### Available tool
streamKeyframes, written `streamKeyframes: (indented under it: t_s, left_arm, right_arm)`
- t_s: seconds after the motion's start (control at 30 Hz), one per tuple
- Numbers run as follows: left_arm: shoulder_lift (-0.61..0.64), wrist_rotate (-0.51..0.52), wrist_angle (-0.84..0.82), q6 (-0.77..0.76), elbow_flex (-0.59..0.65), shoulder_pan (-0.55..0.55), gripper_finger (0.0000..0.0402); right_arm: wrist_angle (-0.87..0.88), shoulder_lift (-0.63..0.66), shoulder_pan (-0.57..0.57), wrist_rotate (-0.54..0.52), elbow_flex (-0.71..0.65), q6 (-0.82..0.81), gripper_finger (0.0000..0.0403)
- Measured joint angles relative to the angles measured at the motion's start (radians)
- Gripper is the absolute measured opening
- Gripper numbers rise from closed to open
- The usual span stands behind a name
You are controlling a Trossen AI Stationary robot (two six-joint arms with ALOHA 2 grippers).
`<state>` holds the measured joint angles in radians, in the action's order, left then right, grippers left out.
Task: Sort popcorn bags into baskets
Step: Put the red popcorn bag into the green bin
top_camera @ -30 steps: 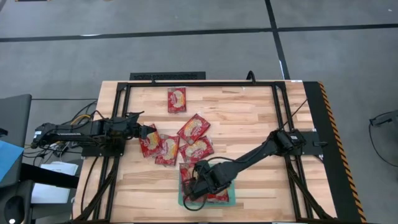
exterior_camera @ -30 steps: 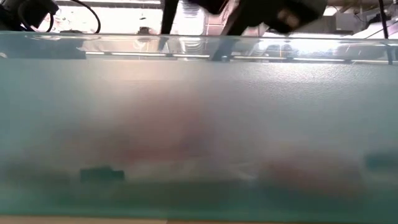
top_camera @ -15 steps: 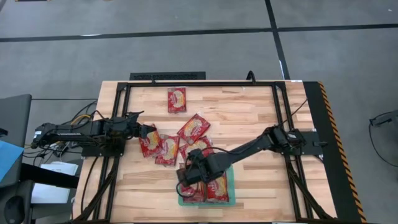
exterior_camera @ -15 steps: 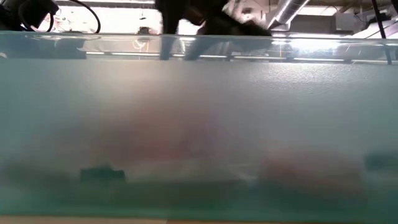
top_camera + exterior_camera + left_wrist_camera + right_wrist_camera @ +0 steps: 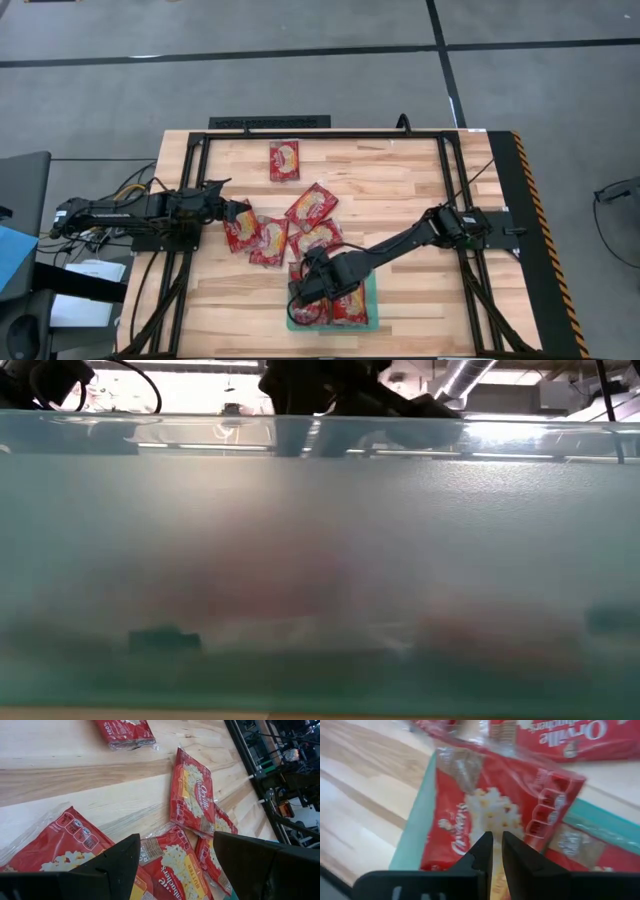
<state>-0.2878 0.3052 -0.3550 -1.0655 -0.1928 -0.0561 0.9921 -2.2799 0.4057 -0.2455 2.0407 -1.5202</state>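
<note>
In the high view the desk (image 5: pixel 400 190) carries several red bags: one alone (image 5: pixel 284 160) in the upper middle of the frame, a loose cluster (image 5: pixel 300 228) in the middle, and at least two already lying in the teal basket (image 5: pixel 372 300) at the lower middle. The right gripper (image 5: pixel 305 300) reaches from the right side of the frame down over the left part of the basket, above a bag there, while the left gripper (image 5: pixel 238 213) waits at the left edge of the cluster, just beside a bag (image 5: pixel 240 230). In the low view the basket wall (image 5: pixel 320 560) fills almost the whole frame; red shapes show dimly through it, and dark arm parts pass above its rim at the top middle. In the left wrist view the left fingers (image 5: pixel 115 865) stand wide apart and hold nothing, with bags (image 5: pixel 192 795) lying flat on the wood beyond them. In the right wrist view the right fingers (image 5: pixel 482 855) are nearly together, only a thin gap between them, over a bag (image 5: pixel 485 810) that lies in the basket against its teal rim (image 5: pixel 417 825); they seem to hold nothing, though I cannot tell if they touch the foil. The step in hand is probably settling this bag in the basket, so the arm should lift straight up and not drag the bag over the rim.
</note>
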Motion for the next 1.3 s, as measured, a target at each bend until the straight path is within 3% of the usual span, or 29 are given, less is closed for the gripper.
streamKeyframes:
  t_s: [0.33,0.57,1.03,1.3]
  left_arm:
    - [0.0,0.002,0.002,-0.012,0.0,0.0,0.024]
    - [0.0,0.002,0.002,-0.017,0.0,0.0,0.024]
    - [0.0,-0.004,0.002,-0.016,0.0,0.0,0.024]
    - [0.0,-0.004,0.0,0.005,0.0,0.0,0.024]
  right_arm:
    - [-0.017,0.0,0.019,0.079,0.0,0.017,0.0063]
    - [0.068,0.033,0.007,-0.095,0.054,0.032,0.0061]
    - [0.088,-0.001,-0.032,-0.069,0.049,0.115,0.0009]
    - [0.044,-0.063,-0.025,0.005,0.052,0.097,0.0028]
